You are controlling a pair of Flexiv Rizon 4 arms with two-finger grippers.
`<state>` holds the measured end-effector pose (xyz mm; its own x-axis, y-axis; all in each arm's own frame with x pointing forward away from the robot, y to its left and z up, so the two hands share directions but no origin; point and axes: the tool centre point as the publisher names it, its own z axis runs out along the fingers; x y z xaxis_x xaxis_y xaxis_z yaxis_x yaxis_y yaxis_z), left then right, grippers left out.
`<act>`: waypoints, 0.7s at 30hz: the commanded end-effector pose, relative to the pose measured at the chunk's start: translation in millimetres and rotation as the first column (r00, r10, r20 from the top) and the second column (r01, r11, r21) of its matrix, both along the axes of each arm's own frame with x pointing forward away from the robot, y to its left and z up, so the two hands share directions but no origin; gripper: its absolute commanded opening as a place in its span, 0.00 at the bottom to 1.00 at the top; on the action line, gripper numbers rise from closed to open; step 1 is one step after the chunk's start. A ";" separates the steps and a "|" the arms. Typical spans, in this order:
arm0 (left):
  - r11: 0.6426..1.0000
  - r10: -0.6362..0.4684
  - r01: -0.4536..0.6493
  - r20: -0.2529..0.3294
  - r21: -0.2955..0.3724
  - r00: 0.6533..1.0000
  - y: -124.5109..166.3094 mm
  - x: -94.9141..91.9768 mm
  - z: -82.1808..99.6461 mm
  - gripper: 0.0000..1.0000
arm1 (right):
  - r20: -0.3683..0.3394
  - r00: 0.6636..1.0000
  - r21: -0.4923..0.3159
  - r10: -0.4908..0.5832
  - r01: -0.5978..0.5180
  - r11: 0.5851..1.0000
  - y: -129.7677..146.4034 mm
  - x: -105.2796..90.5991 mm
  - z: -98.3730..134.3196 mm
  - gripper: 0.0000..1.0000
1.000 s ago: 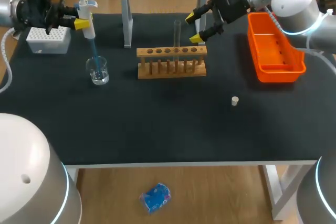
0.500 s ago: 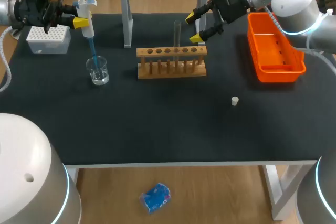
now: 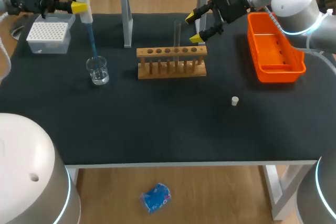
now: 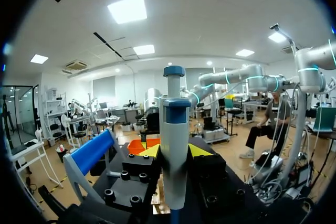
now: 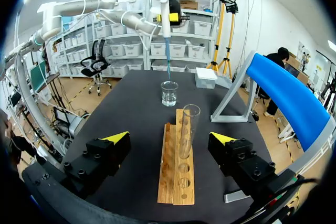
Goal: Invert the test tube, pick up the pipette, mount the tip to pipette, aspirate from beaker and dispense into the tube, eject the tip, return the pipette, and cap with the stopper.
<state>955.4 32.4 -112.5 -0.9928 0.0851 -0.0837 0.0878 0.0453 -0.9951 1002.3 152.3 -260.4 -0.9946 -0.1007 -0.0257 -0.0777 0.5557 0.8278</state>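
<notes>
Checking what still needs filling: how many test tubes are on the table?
1. The test tube stands upright in a hole near the middle of the wooden rack. No others show on the table, and none seems hidden.

Left tool (image 3: 79, 7) far left, clamped on the pipette (image 3: 85, 15); right tool (image 3: 195, 26) far right, fingers (image 3: 195, 38) apart

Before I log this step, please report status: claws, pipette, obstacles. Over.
Left claw shut on pipette, tip just above beaker. Right claw open near test tube in rack, no contact. Stopper lies on table, apart; nothing in the way.
</notes>
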 end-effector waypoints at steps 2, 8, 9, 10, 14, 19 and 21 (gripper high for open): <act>0.999 0.019 -0.019 -0.007 0.039 1.000 -8.4 -14.3 34.0 0.00 | 0.000 1.000 -0.002 0.002 -0.002 1.000 -0.1 0.7 -0.1 1.00; 0.999 0.033 -0.033 -0.001 0.041 0.999 -13.1 -20.6 71.6 0.00 | 0.000 1.000 -0.002 0.002 -0.002 1.000 -0.1 0.7 -0.1 1.00; 0.999 0.033 -0.033 -0.002 0.035 0.999 -13.9 -22.1 78.0 0.00 | 0.000 1.000 -0.002 0.002 -0.002 1.000 -0.1 0.7 -0.1 1.00; 0.999 0.032 -0.032 -0.002 0.032 0.999 -14.6 -23.7 84.6 0.00 | 0.000 1.000 -0.002 0.002 -0.002 1.000 -0.1 0.7 -0.1 1.00; 0.999 0.035 -0.035 0.013 0.037 0.999 -16.3 -27.7 107.6 0.00 | 0.000 1.000 -0.002 0.002 -0.002 1.000 -0.1 0.7 -0.1 1.00; 0.996 0.060 -0.062 0.027 0.071 0.998 -18.0 -27.7 127.6 0.00 | 0.000 1.000 -0.002 0.002 -0.002 1.000 -0.1 0.7 -0.1 1.00; 0.995 0.066 -0.068 0.032 0.069 0.997 -18.0 -26.8 133.3 0.00 | 0.000 1.000 -0.002 0.002 -0.002 1.000 -0.1 0.7 -0.1 1.00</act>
